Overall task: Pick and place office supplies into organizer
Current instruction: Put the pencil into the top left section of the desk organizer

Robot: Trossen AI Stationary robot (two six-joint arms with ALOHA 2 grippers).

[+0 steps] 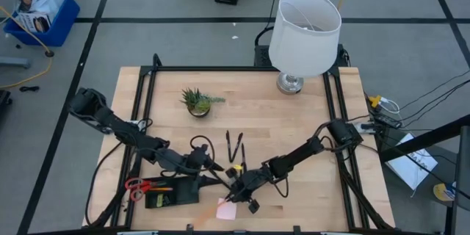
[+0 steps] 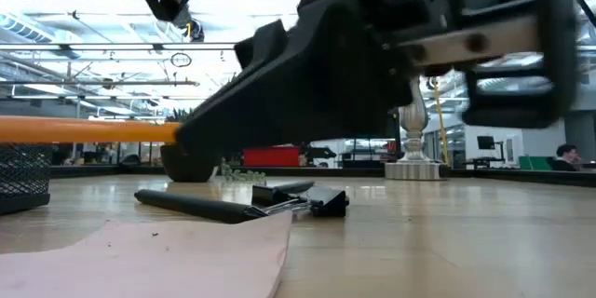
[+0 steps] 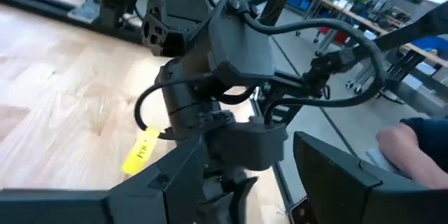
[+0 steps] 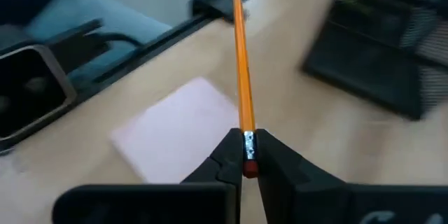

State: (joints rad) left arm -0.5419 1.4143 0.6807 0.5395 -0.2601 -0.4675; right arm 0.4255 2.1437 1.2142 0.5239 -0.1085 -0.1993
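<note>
My right pincer [image 4: 245, 155] pinches an orange pencil [image 4: 241, 70] by its eraser end, above the pink pad [image 4: 185, 129] near the table's [image 1: 294, 128] front edge. The scissors [image 1: 139, 186] lie in the organizer [image 1: 172, 194]; pens [image 1: 233, 145] remain out. My left pincer [image 3: 248, 182] hangs spread. The organizer's contents are partly visible.

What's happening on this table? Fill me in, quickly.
The right pincer is shut on an orange pencil, gripping it near the eraser end, above the pink sticky-note pad at the table's front edge. The left pincer hangs open close by, next to the black organizer. Red-handled scissors lie in the organizer; three black pens remain on the table.
</note>
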